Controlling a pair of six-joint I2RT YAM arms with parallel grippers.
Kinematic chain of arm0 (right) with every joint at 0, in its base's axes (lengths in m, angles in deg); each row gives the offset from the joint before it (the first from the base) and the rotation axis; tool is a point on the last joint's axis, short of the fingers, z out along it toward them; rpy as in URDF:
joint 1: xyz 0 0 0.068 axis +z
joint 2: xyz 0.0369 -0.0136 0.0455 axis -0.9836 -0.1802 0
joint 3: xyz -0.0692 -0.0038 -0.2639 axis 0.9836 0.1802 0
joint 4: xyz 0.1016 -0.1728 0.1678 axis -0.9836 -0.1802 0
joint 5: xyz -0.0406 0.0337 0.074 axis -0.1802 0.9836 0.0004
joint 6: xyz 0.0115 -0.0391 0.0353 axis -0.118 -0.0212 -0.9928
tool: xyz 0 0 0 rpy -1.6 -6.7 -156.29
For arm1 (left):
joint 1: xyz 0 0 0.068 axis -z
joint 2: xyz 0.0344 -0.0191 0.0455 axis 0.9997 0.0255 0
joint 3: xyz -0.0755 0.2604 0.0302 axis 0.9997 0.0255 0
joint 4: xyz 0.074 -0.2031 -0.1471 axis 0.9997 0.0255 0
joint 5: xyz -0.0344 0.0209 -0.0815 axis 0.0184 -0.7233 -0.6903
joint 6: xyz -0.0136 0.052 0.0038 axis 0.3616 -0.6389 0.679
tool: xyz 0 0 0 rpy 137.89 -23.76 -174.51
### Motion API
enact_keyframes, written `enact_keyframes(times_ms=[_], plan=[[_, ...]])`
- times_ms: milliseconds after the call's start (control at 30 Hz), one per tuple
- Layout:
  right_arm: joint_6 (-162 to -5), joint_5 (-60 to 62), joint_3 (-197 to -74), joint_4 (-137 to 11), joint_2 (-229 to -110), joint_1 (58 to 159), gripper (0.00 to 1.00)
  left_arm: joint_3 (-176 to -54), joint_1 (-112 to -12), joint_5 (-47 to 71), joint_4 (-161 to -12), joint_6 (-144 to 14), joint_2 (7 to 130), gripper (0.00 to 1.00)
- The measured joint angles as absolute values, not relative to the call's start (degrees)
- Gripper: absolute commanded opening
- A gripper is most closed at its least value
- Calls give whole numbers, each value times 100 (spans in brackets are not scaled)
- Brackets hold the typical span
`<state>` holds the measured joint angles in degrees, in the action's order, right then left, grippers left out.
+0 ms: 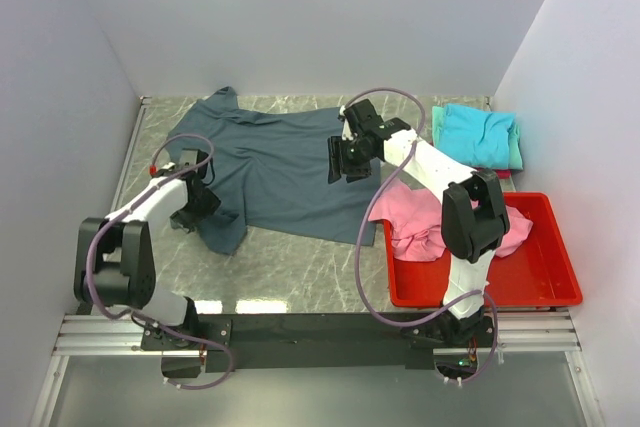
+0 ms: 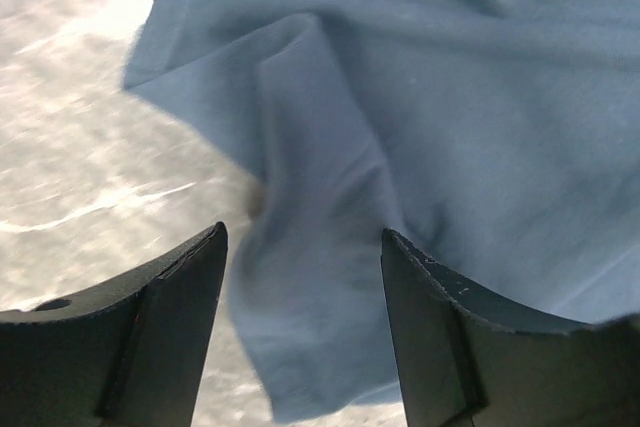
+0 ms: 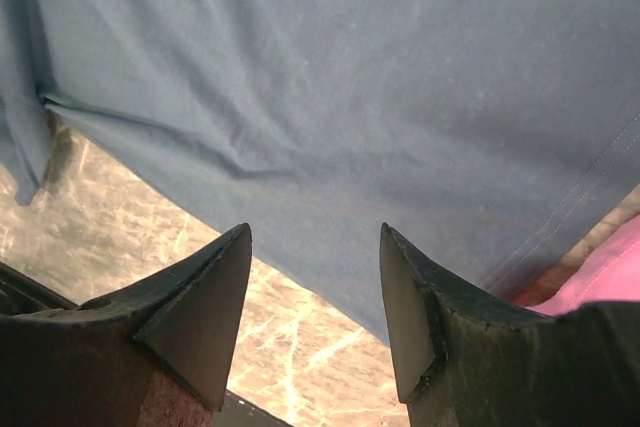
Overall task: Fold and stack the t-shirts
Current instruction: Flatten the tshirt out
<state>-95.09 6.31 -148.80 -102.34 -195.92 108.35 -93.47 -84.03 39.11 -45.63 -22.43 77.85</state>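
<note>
Spread jaws on left gripper (image 2: 303, 247) and right gripper (image 3: 315, 247), pinching nothing, above dark slate blue-grey cloth t-shirt (image 1: 270, 162) lying rumpled on marbled grey table (image 1: 300, 267). Likely trouble: closing on bunched sleeve, dragging extra layers, skewing fold.

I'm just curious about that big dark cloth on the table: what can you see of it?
It is a slate blue-grey t-shirt of soft plain cloth, spread wide but wrinkled on the marbled table, one sleeve pointing to the far left corner. Its near left edge is bunched. The left gripper and right gripper hang open over its two ends; neither grips it.
</note>
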Motion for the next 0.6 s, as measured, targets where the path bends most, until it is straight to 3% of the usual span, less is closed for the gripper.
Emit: enact_keyframes(times_ms=[600], plan=[[-9512, 628, -15175, -10418, -19599, 10885, 61, -10842, -7924, 3214, -5184, -2311, 9098, 66]])
